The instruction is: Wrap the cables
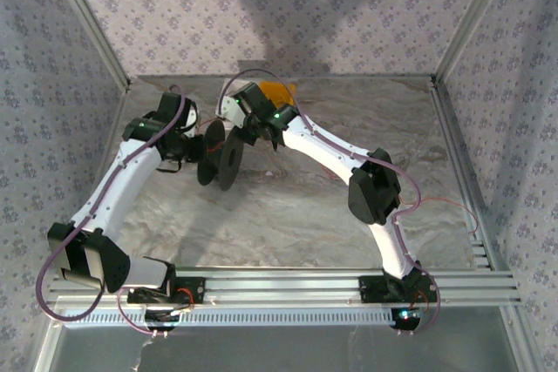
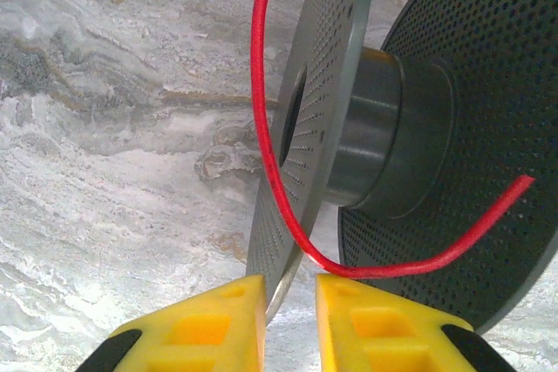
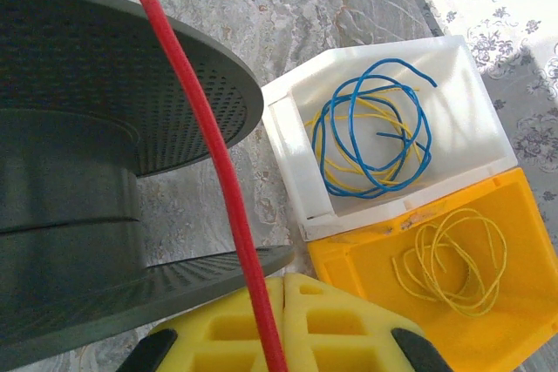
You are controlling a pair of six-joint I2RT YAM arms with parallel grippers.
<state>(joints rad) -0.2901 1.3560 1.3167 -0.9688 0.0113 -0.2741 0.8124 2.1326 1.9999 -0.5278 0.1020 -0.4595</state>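
Red cable (image 3: 218,156), dark grey dotted spool (image 2: 488,84), marbled grey-white table (image 2: 105,128).

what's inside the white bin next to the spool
A loose coil of blue wire tangled with yellow wire, lying in the white bin. The bin floor right under the loops shows between them.

The desk (image 1: 305,215) has a pale, marble-veined top with grey and brown streaks. A dark grey spool (image 1: 222,161) stands on edge toward the far side, both perforated flanges upright. Whether its rims actually touch the desk cannot be told. Just beyond the spool sit a white bin (image 3: 292,150) and a yellow bin (image 3: 362,254), touching side by side. Well nearer than the spool, an aluminium rail (image 1: 288,287) runs along the desk's edge.
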